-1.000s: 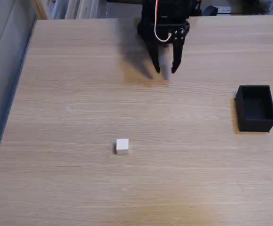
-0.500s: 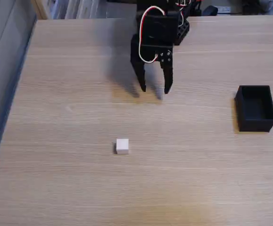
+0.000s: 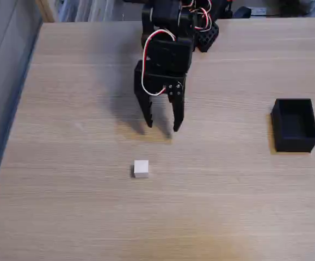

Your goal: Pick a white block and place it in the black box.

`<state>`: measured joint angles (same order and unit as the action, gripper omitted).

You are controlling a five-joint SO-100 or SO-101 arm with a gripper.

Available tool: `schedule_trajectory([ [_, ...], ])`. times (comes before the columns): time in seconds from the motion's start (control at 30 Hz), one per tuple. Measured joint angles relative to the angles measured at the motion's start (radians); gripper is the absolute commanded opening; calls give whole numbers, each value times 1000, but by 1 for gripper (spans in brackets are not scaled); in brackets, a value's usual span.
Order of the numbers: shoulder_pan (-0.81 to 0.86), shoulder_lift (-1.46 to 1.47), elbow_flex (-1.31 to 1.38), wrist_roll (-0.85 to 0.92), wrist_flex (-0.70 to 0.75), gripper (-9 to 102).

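Now the black gripper, jaws parted and empty, has moved level from the frame's top toward the small matte white cube, closing in for the pick.

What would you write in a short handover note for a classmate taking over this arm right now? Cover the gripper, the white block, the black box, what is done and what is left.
Gripper: open, empty, fingers pointing down over the table, above the block in the fixed view and a little to its right.
White block: alone on the table near the middle, untouched.
Black box: at the right side of the fixed view, open top, nothing visible inside.
Done: nothing picked or placed yet.
Left: bring the gripper over the block, grasp it, carry it right, release it in the box.
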<state>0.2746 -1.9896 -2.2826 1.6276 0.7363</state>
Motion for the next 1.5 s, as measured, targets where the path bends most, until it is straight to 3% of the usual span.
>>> schedule_trajectory([
  [0.77,75,345,287,28,-66,25],
  [1.5,80,485,417,40,-110,25],
])
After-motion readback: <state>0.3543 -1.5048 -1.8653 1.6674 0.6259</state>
